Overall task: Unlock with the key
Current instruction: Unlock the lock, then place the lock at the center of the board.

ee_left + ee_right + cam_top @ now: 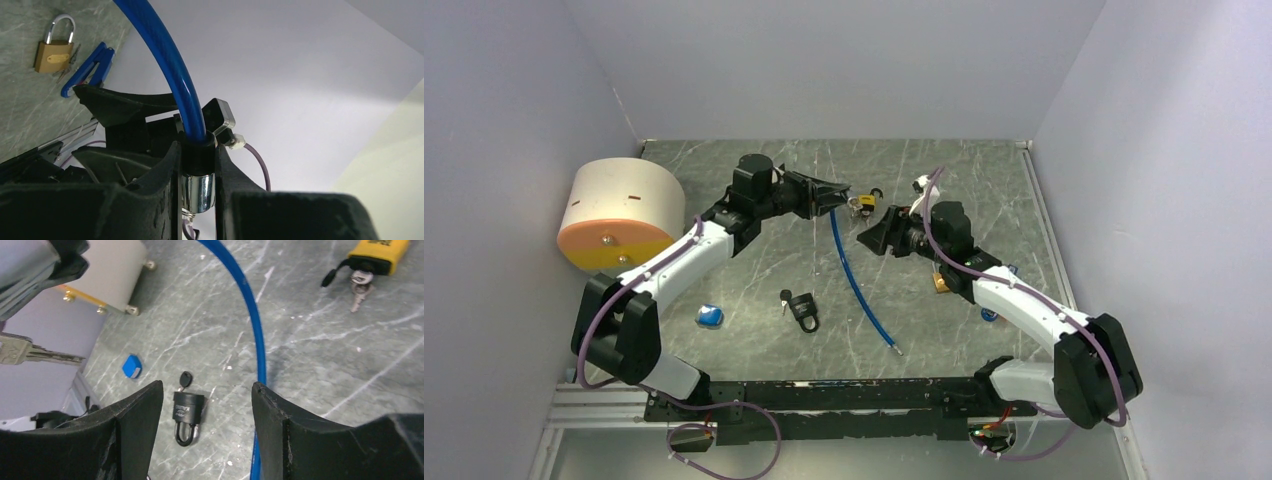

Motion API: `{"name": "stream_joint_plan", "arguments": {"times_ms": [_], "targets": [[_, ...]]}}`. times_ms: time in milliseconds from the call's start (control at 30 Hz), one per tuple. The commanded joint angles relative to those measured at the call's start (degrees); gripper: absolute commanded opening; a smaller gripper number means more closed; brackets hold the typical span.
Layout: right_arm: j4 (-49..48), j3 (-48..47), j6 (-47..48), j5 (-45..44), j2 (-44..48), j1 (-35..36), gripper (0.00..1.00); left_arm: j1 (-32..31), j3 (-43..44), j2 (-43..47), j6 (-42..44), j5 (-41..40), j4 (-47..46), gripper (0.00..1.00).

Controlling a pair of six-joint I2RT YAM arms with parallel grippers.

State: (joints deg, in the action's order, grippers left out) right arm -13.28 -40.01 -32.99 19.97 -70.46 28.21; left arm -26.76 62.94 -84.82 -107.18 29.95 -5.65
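Blue cable (855,280), long axis diagonal, from left tool (839,195) toward near right.

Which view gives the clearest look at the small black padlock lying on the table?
Right wrist: the black padlock lies close and sharp, body and shackle distinct, with a black-headed key at its body end. Top external shows the same padlock only small, its details hard to read. Left wrist does not show it at all.

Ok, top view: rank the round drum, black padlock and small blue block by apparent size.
1. round drum, by far
2. black padlock
3. small blue block
The last two look nearly alike, so their order is unsure.
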Motion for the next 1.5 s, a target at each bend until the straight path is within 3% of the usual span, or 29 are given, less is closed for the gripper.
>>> {"name": "stream_joint_plan", "arguments": {"times_ms": [0,233,400,733,1000,1100,1167,1233,1467], "targets": [[8.19,-0.69,1.66,-5.18,0.85,0.00,0.68,0.14,-0.70,2.95,0.54,-2.55,0.58,0.02],[33.06,-5.24,8.56,-0.81,-4.80,0.01,0.67,0.13,-1.95,2.69,0.13,-2.80,0.06,0.03],[44.70,-8.31,8.98,5.86,-7.97,0.76,0.64,0.20,0.26,2.43,3.62,-3.60,3.63,0.03],[48.54,-4.09,9.08,4.70,-8.14,5.03,0.63,0.14,-1.40,2.47,4.40,-3.69,3.52,0.03],[48.64,-2.21,7.94,-0.46,-11.18,7.13,0.55,0.25,-2.00,2.88,4.50,-4.14,3.58,0.02],[48.08,-2.18,7.72,-1.29,-11.94,7.24,0.45,0.24,-1.72,3.28,4.73,-4.07,3.88,0.02],[47.74,-2.61,7.37,-2.26,-11.67,7.24,0.19,0.21,-1.46,3.70,5.10,-4.26,4.27,0.03],[47.78,-3.79,6.98,-4.52,-9.57,7.21,0.01,0.22,-1.14,4.27,5.88,-4.66,4.49,0.02],[46.80,-12.20,3.53,-17.17,-4.00,5.38,0.00,0.32,3.51,5.58,20.12,-2.65,1.17,0.03]]}}
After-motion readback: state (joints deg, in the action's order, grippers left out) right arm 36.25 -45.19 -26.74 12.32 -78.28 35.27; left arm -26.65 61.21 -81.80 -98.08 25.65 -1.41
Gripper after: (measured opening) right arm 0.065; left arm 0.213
